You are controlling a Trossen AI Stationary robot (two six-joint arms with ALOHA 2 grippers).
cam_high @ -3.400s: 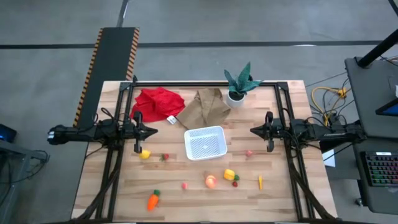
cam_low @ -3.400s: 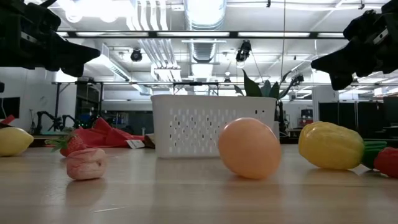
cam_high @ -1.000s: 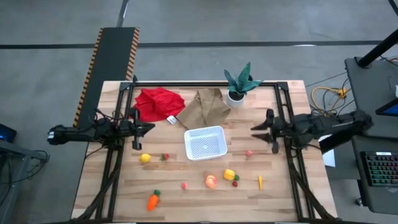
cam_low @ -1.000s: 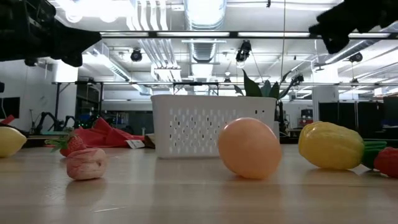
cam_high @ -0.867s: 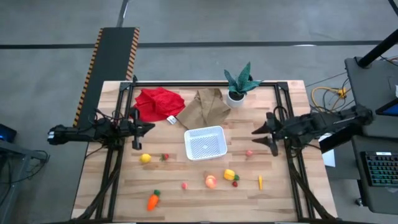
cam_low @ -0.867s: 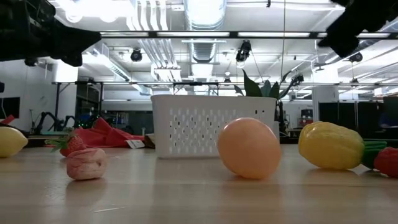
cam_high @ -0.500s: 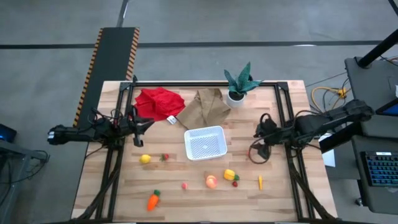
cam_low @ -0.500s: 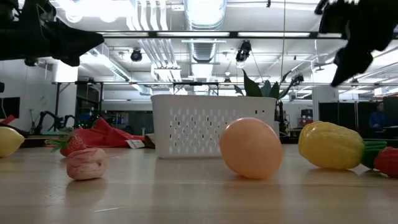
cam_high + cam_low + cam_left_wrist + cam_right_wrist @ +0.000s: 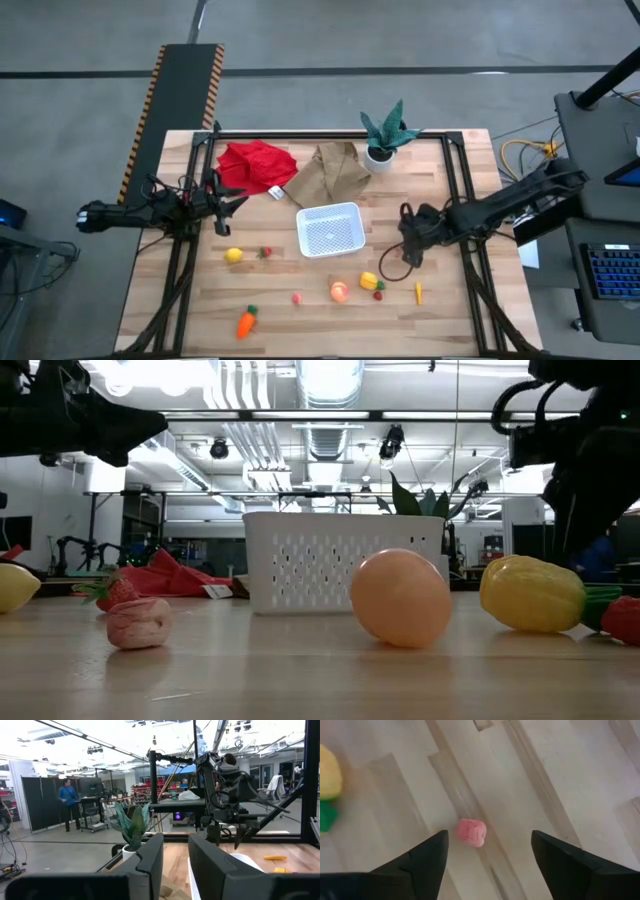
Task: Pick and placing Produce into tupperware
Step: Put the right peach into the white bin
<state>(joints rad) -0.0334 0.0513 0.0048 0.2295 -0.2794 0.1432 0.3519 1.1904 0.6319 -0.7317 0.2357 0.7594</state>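
Right wrist view: right end effector (image 9: 487,852) spread above pink berry (image 9: 471,832); berry is small and rounded, so an off-centre closure could roll it away across the surface (image 9: 280,310).

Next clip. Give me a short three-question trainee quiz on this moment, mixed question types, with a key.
1. True or false: the tupperware already holds produce.
2. Which piece lies between the open fingers of the right gripper? A) carrot B) pink berry C) lemon
3. Fill in: the left gripper hangs near the table's left edge, beside the red ____.

Key
1. False: only its dotted bottom shows.
2. B, the pink berry, on the wood and not yet gripped.
3. cloth.
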